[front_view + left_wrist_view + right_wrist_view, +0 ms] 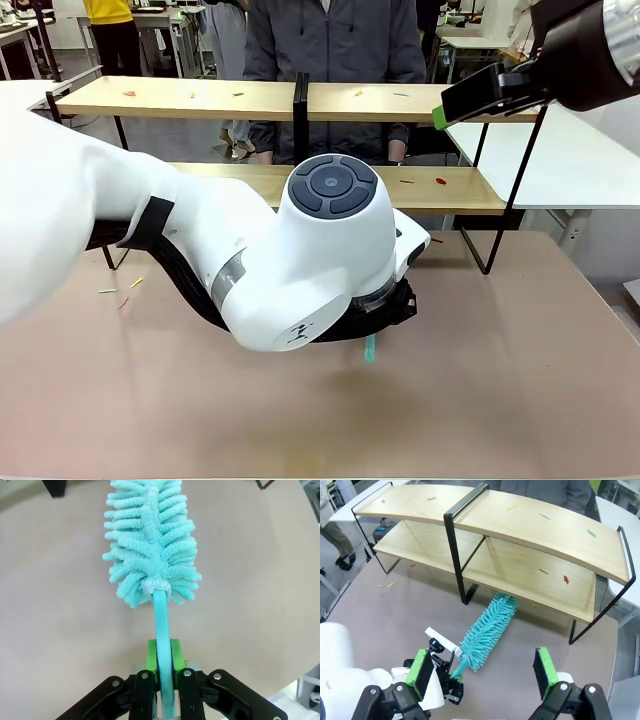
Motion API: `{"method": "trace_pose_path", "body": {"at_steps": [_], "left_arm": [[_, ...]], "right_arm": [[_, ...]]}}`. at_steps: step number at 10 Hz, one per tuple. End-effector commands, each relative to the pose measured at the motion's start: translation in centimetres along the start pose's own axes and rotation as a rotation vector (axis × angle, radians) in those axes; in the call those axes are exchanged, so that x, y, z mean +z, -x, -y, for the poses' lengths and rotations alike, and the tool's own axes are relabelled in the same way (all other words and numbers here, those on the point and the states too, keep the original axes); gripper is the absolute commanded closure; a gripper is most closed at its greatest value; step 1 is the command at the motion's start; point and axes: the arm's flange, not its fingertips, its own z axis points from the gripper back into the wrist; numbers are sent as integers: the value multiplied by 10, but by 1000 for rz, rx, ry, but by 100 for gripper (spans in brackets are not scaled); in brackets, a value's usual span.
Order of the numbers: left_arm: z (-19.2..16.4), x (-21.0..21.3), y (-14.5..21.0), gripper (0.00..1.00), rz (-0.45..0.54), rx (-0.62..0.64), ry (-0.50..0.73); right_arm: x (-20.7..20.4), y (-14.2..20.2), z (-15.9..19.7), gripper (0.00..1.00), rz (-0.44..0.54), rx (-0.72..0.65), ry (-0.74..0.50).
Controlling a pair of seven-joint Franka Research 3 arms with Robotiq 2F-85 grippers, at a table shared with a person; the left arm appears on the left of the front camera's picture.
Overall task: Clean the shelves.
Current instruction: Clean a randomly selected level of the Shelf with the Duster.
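The shelves (200, 98) stand across the far side of the table, two light wooden boards on a black frame with a central upright (454, 555). Small coloured scraps (565, 579) lie on both boards. My left gripper (165, 672) is shut on the teal handle of a fluffy teal duster (150, 540), which lies low over the tabletop. In the right wrist view the duster head (489, 627) points under the lower board. My right gripper (482, 675) is open and holds nothing, hovering high above the table; it also hangs by the top board's right end (445, 110).
A person (335, 40) stands behind the shelves. A few coloured scraps (125, 290) lie on the brown tabletop (500, 380) at the left. My bulky left arm (250, 250) covers the table's middle. A white table (570, 160) stands at the right.
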Motion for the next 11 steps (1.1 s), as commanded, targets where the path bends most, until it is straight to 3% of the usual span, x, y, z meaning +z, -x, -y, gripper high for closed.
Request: {"method": "trace_pose_path", "body": {"at_steps": [1, 4, 8, 11], "left_arm": [[1, -15, -11, 87, 58, -29, 4], [-9, -41, -32, 87, 76, -50, 44], [-2, -73, -57, 87, 60, -58, -12], [1, -89, -76, 87, -1, -84, -29]], "right_arm": [[0, 0, 1, 0, 0, 1, 5], [0, 0, 1, 0, 0, 1, 5], [0, 0, 1, 0, 0, 1, 5], [0, 0, 1, 0, 0, 1, 5]]}}
